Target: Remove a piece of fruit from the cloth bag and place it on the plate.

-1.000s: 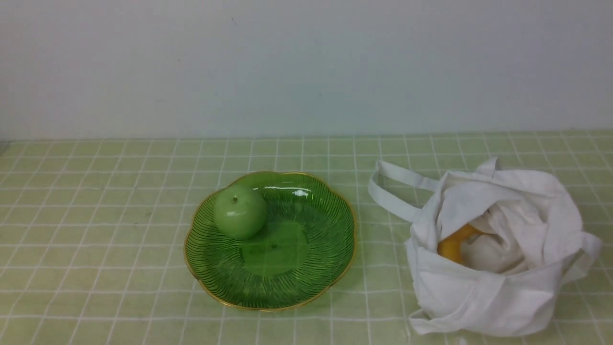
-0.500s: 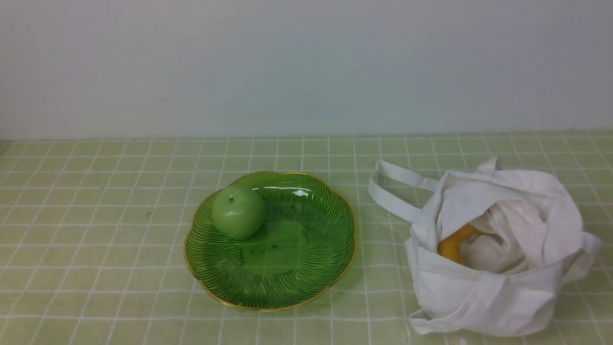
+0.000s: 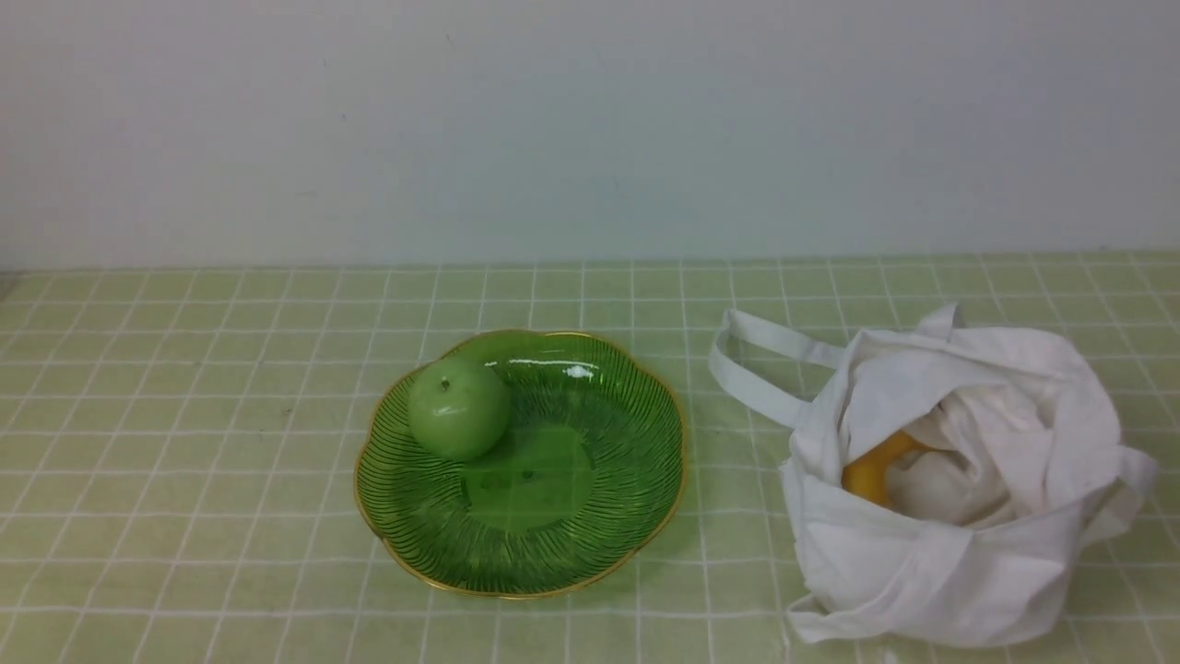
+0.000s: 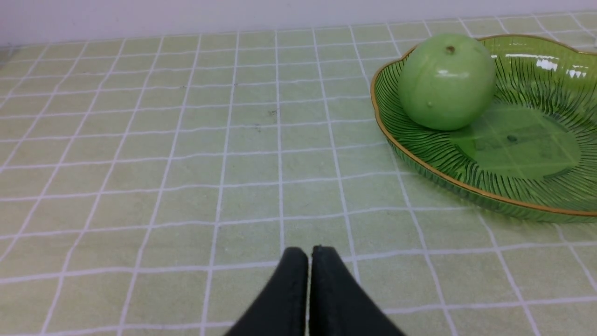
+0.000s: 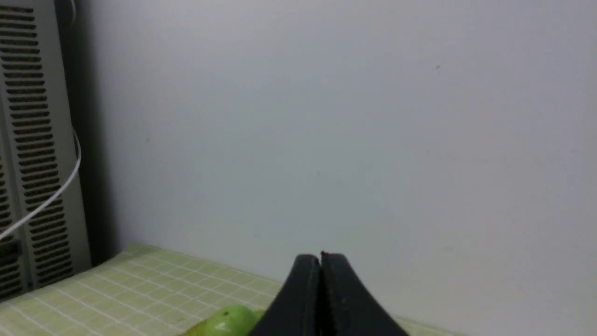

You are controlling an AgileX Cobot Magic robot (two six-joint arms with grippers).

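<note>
Piece of fruit (image 3: pixel 458 409) sits on plate (image 3: pixel 590 544), against its far-left inner slope, stem dimple up. Plate rests on checked green tabletop (image 3: pixel 184 461). Cloth bag (image 3: pixel 931 572) slumped well right of plate, mouth open, one strap looped toward plate; yellow-orange fruit (image 3: pixel 871 472) partly visible inside. Left gripper (image 4: pixel 310 254) above bare tabletop near plate, jaws pressed together, holding nothing. Right gripper (image 5: pixel 321 261) raised, facing wall, jaws likewise closed and empty.

Both arms end in smooth, black, tapered fingers (image 4: pixel 298 280).
</note>
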